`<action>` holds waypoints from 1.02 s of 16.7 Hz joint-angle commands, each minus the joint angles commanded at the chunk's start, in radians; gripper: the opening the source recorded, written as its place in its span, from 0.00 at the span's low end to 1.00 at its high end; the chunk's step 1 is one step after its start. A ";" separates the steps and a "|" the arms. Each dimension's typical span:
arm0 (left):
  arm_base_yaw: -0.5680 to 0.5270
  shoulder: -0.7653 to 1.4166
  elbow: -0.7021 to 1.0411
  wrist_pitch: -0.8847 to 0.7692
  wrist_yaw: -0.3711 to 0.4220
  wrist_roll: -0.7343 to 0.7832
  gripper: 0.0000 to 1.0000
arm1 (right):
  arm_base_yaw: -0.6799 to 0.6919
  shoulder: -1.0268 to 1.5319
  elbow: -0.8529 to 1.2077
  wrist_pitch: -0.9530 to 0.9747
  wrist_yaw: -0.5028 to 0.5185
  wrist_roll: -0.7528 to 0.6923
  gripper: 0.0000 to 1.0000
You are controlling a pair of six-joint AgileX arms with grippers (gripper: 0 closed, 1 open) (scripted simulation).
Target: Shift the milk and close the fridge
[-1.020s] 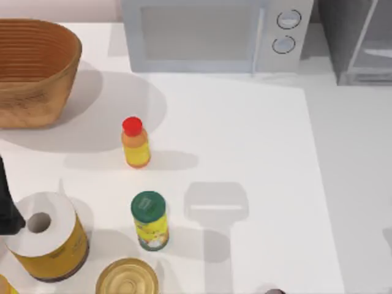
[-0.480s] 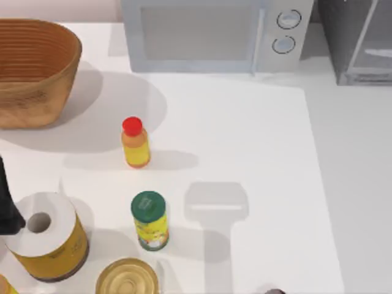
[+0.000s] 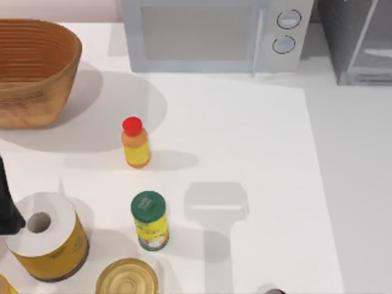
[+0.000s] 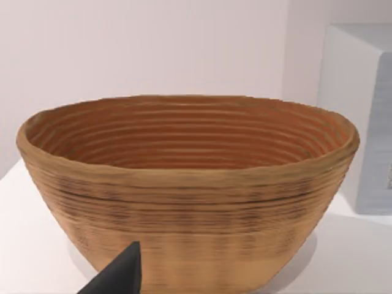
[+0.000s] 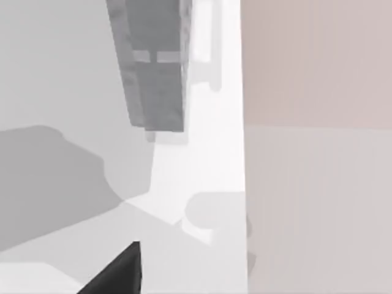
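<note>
Dark grey fridge with a glassy, light-framed door [image 3: 358, 43] standing just right of the white microwave with two round knobs [image 3: 208, 33]. Right gripper [image 5: 119, 274] off to the right, out of the top view, with a grey box-like body close in front of it; cannot tell if wide or narrow. Left gripper [image 3: 7, 205] parked far left of the microwave; cannot tell either. Lots of bare white table [image 3: 263, 153] in front of the microwave, right of the red-capped orange bottle [image 3: 135, 143] and green-lidded yellow jar [image 3: 149, 220].
</note>
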 joint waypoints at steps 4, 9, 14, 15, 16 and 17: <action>0.000 0.000 0.000 0.000 0.000 0.000 1.00 | 0.005 -0.002 -0.003 0.003 0.002 0.002 1.00; 0.000 0.000 0.000 0.000 0.000 0.000 1.00 | 0.137 -0.002 -0.007 0.146 0.049 0.146 1.00; 0.000 0.000 0.000 0.000 0.000 0.000 1.00 | 0.344 -0.012 -0.003 0.415 0.095 0.432 1.00; 0.000 0.000 0.000 0.000 0.000 0.000 1.00 | 0.388 -0.012 -0.003 0.482 0.105 0.515 1.00; 0.000 0.000 0.000 0.000 0.000 0.000 1.00 | 0.433 -0.011 -0.003 0.553 0.114 0.604 1.00; 0.000 0.000 0.000 0.000 0.000 0.000 1.00 | 0.478 -0.010 -0.004 0.628 0.124 0.698 1.00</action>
